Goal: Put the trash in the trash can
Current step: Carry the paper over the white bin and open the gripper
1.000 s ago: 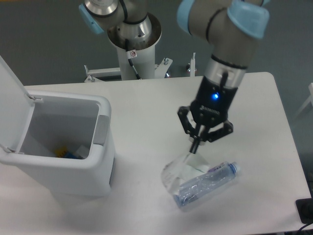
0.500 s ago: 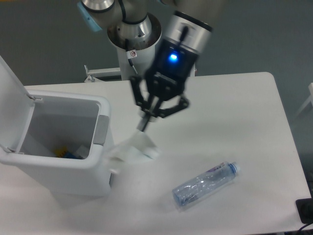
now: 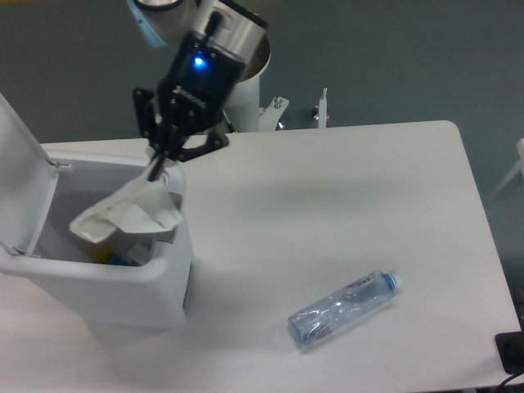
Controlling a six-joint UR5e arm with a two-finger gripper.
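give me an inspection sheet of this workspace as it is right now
surface: white table, bare apart from the items below
job's things: wrapper hangs from the hand over the open bin, lid up; bottle lies on its side on the table, blue cap on
clutter: something yellow and blue in the bin's bottom, too small to identify
hand: shut on the wrapper's top edge, above the bin's opening; blue light lit on the wrist
cables: black cable on the arm's pedestal; a dark object at the lower right edge, possibly with a cable
surroundings: grey floor; metal base brackets behind the table
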